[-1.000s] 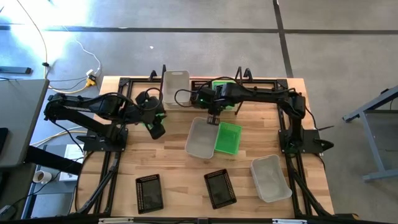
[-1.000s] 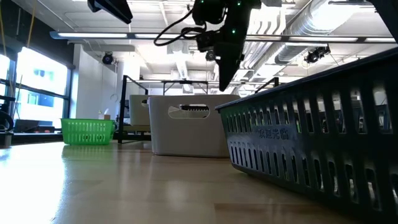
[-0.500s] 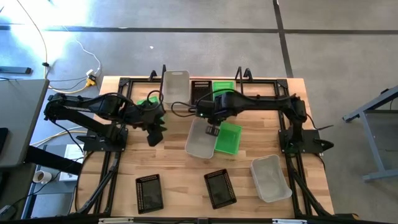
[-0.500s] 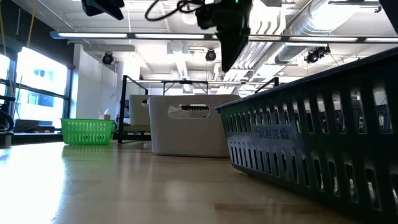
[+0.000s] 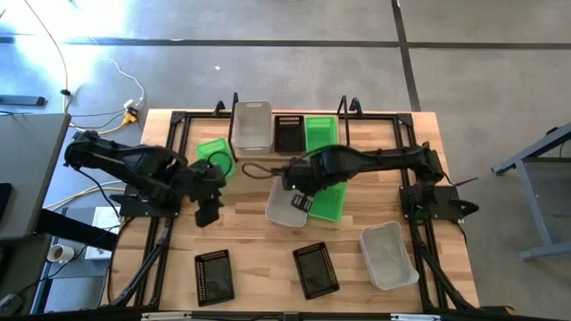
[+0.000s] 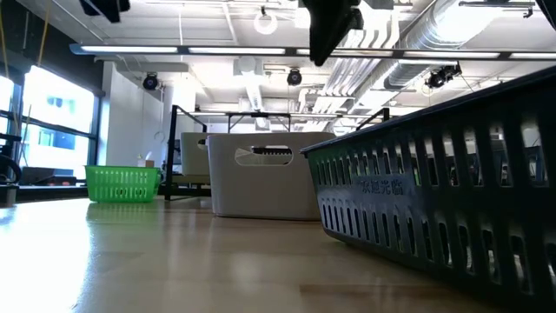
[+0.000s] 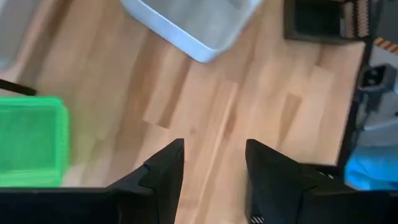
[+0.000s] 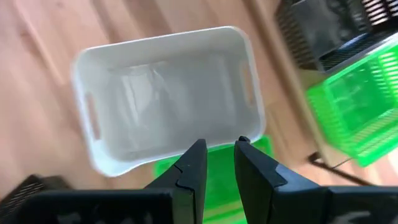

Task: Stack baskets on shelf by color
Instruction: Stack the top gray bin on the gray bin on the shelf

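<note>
On the shelf (image 5: pixel 352 113) at the far edge, a whitish basket (image 5: pixel 252 125), a black basket (image 5: pixel 288 132) and a green basket (image 5: pixel 320 132) stand side by side. Another green basket (image 5: pixel 214 152) sits on the table to the left of them. At mid-table a whitish basket (image 5: pixel 284 207) lies against a green one (image 5: pixel 332 198). My right gripper (image 5: pixel 299 198) (image 8: pixel 216 155) hovers above the whitish one's edge, narrowly open and holding nothing. My left gripper (image 5: pixel 208 212) (image 7: pixel 214 165) hangs open over bare wood at the left.
Near the front edge lie two black baskets (image 5: pixel 214 275) (image 5: pixel 316 267) and a whitish basket (image 5: pixel 386 254). One black basket (image 6: pixel 434 200) fills the right of the low view. Bare wood lies between the left gripper and the front baskets.
My right gripper has come away from the shelf toward the near edge, rising and rolling, and now stands over the mid-table whitish basket. My left gripper has swung toward the table's near left, uncovering the green basket on the table. No basket has moved.
</note>
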